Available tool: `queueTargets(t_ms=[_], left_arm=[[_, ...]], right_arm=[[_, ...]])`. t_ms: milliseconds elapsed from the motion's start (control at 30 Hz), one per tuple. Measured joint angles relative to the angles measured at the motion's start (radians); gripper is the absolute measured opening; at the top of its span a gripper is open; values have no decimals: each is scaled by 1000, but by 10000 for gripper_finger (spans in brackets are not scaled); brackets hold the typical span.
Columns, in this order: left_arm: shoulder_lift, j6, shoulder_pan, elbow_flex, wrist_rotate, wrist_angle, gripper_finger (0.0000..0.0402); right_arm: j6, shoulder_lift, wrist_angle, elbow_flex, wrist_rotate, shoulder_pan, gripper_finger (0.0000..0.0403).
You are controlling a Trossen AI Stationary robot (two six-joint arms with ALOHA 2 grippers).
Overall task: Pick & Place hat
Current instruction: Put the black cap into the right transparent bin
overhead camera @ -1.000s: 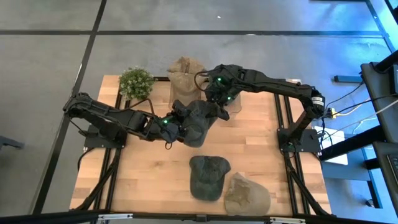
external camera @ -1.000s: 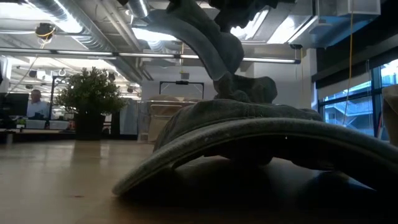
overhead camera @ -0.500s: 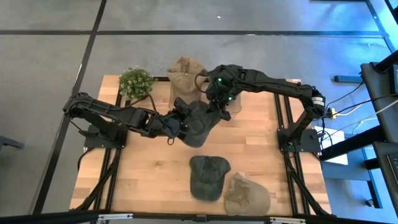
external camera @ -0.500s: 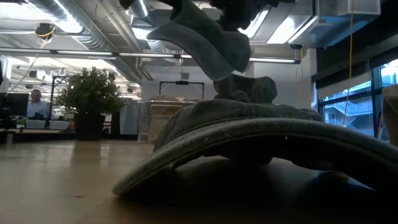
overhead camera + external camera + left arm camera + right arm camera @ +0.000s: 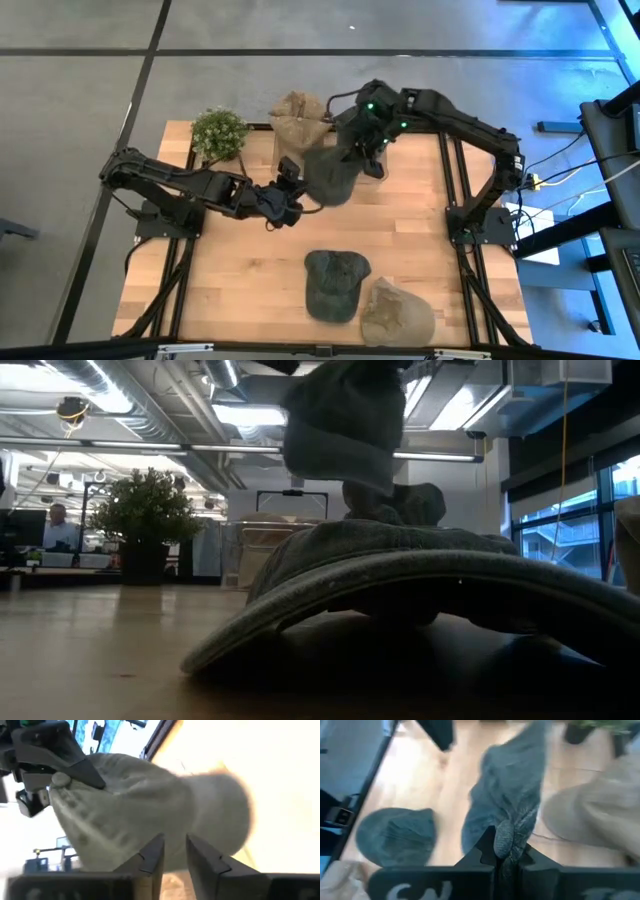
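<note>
right end effector (image 5: 501,851) pinching (lifted) hat (image 5: 507,805)

hat (image 5: 330,175) hangs between plant (image 5: 218,131) – right claw (image 5: 358,152) above.

The right arm reaches from its base at the worktop's right edge across to the far middle, its wrist bent downward; the right hand (image 5: 504,851) has its two fingers pinched tight together on a fold of the dark grey hat (image 5: 330,172), which hangs from it. The left arm stretches high from the left side toward the middle, forearm nearly level; the left hand (image 5: 173,854) points at that hat with its fingers slightly parted and nothing between them.
</note>
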Motion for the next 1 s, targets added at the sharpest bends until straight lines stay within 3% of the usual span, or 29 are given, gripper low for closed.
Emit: queueTargets(t_ms=[267, 433, 733, 1000], left_arm=[[-98, -174, 11, 0, 17, -20, 131], [-161, -314, 34, 0, 21, -73, 132], [-200, -532, 56, 0, 22, -221, 130], [-194, -561, 56, -37, 56, -233, 130]], right_arm=[[-59, 0, -188, 179, 201, -6, 9], [-106, 0, -238, 199, 229, -37, 9], [-171, 0, -238, 101, 259, -117, 9], [-210, 0, -170, -59, 306, -153, 8]])
